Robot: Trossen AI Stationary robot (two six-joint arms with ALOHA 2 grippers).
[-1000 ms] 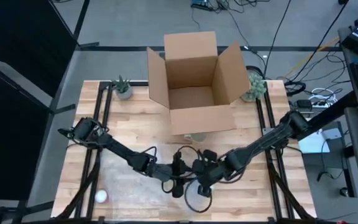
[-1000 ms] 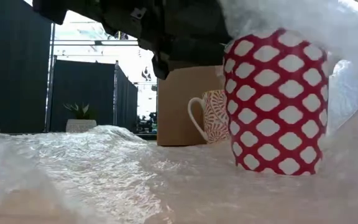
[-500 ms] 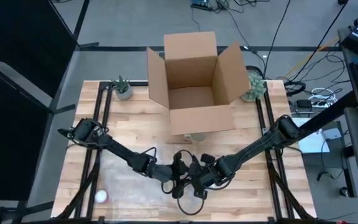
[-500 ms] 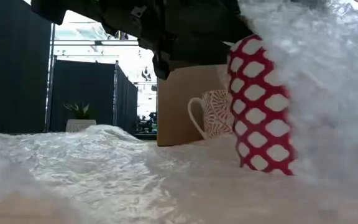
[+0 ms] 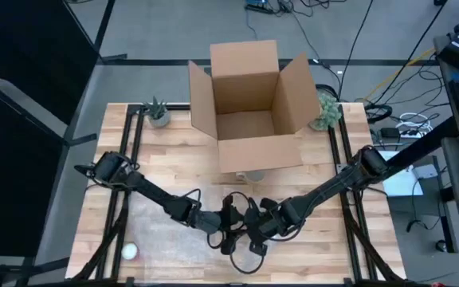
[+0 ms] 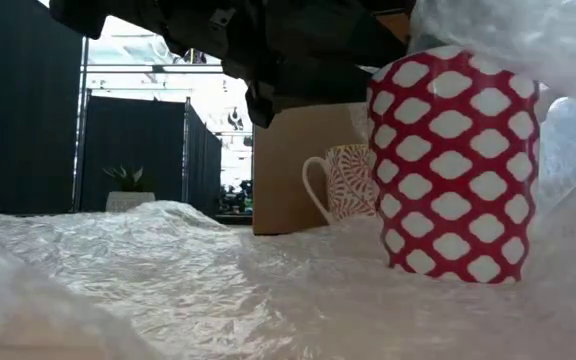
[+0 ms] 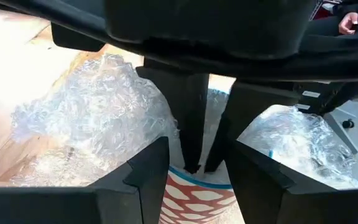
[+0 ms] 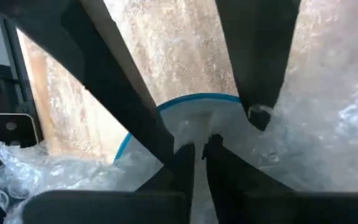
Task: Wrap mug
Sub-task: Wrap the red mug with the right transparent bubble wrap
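A red mug with white blotches [image 6: 456,165] stands upright on a sheet of bubble wrap [image 6: 168,265] near the table's front middle. In the high view both grippers meet over it and hide it. My left gripper [image 5: 228,231] comes down on the mug's top, one finger on each side of the blue rim [image 7: 197,170]. My right gripper [image 8: 199,155] is shut on a flap of the wrap [image 6: 528,35], which arches over the mug's top and one side. My left gripper has the mug's top between its two fingers [image 7: 151,177], which reach down from above onto opposite outer sides just below the rim. The mug stands upright with its base on the bubble wrap. My right gripper pinches a gathered bit of the bubble wrap [image 8: 197,127] between its nearly closed fingers, right over the mug's rim [image 8: 166,106]. That flap is raised off the table and drapes over the mug's top; one layer or several, I cannot tell.
An open cardboard box [image 5: 249,104] stands at the table's far middle, with a second patterned mug [image 6: 340,182] just in front of it. Small plants [image 5: 158,113] [image 5: 325,110] flank the box. A white ball [image 5: 130,251] lies at the front left.
My right gripper has pulled the flap of wrap toward the table's left, across the mug, so that it covered much of the mug's side. It then drew back a little, and the flap has risen off that side again. The mug has shifted slightly.
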